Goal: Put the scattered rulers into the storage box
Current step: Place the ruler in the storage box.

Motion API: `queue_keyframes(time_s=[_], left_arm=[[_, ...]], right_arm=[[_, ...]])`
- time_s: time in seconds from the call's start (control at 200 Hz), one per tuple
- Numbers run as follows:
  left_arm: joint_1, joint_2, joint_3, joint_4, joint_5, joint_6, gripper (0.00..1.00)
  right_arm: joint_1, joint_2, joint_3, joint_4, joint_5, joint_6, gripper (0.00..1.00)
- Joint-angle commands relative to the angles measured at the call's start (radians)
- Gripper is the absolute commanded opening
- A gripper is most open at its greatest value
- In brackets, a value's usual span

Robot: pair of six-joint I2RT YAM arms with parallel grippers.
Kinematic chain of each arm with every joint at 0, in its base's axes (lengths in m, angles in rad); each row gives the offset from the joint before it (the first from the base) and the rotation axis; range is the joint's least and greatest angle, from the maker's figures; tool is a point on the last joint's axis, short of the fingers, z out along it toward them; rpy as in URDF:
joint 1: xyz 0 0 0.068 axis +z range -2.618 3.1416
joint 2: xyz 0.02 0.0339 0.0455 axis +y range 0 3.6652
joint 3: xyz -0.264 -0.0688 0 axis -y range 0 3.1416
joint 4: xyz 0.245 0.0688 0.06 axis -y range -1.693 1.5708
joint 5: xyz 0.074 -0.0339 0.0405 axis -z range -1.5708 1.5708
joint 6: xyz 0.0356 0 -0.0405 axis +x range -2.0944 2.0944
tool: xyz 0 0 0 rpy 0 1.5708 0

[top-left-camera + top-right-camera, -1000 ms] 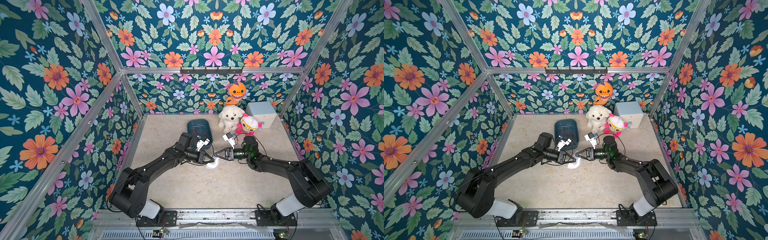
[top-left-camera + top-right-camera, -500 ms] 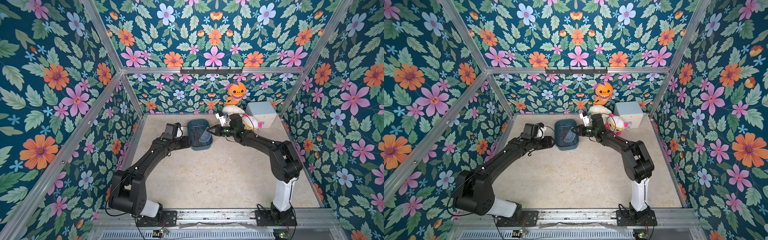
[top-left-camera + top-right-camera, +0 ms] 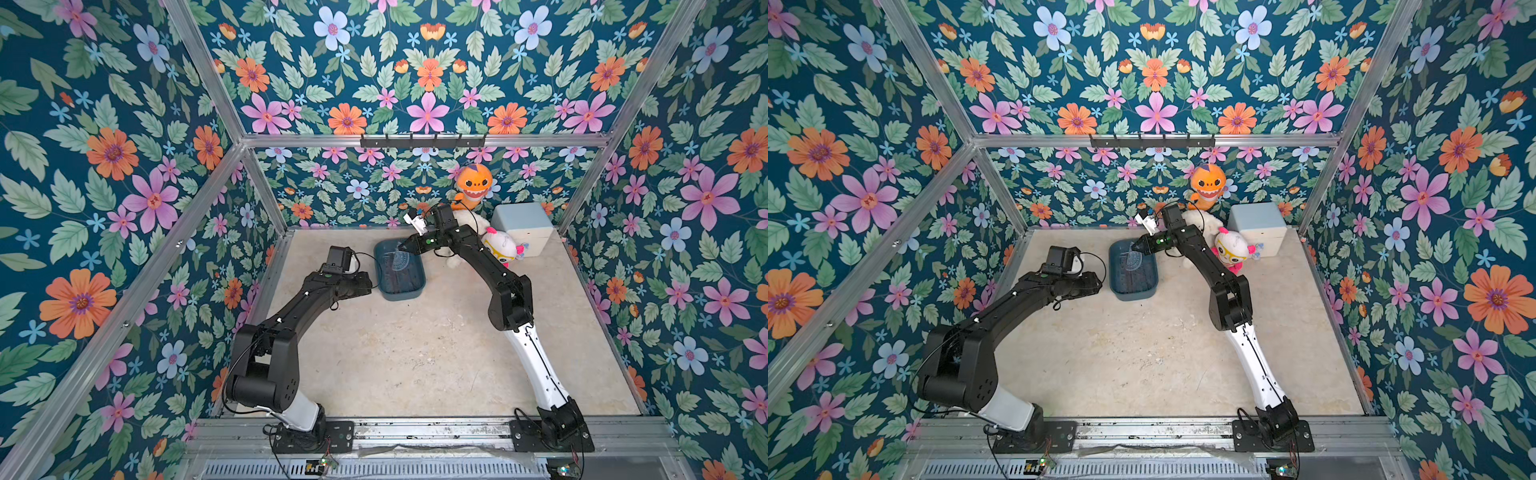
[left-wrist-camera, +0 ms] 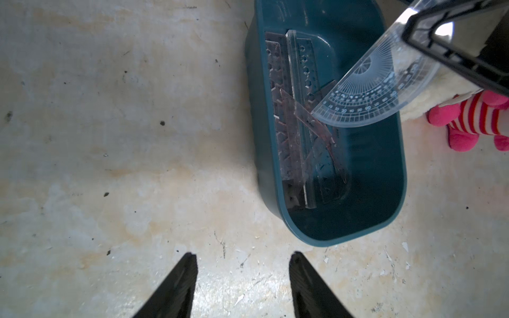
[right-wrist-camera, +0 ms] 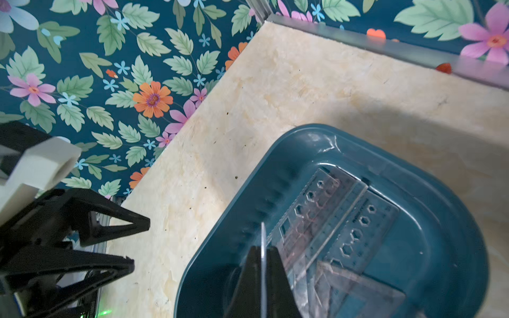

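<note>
The protractor [image 4: 380, 90] is being pinched by the right pincer [image 5: 263, 256] over the box [image 4: 371, 198] near the far edge of the table [image 3: 415, 353], the left pincer [image 4: 243, 254] being held spread; dropped tilted, it risks being caught on the rim.

The left arm [image 3: 299, 307] and right arm [image 3: 503, 286] are matte black with glossy white base links [image 3: 538, 365], thin black cables [image 3: 1099, 259] looping at the wrists, tiny green lights [image 3: 1160, 240], and pointed black triangular fingers [image 4: 176, 286].

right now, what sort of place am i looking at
Probably a robot test cell: floral-papered walls on an aluminium frame enclose a tabletop, and the left arm and right arm are bolted to a front rail.
</note>
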Motion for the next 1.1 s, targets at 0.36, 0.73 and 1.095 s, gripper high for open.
queue_keyframes(time_s=[0.36,0.73,1.095], left_arm=[[0.005,0.021,-0.019,0.017,0.016,0.002,0.59],[0.004,0.034,-0.021,0.030,0.011,0.001,0.59],[0.007,0.026,-0.034,0.064,0.036,-0.005,0.60]], right_arm=[[0.002,0.022,-0.069,0.091,0.027,-0.091,0.01],[0.002,0.062,-0.065,0.158,0.006,-0.053,0.23],[0.004,-0.007,-0.079,0.147,0.048,-0.051,0.61]])
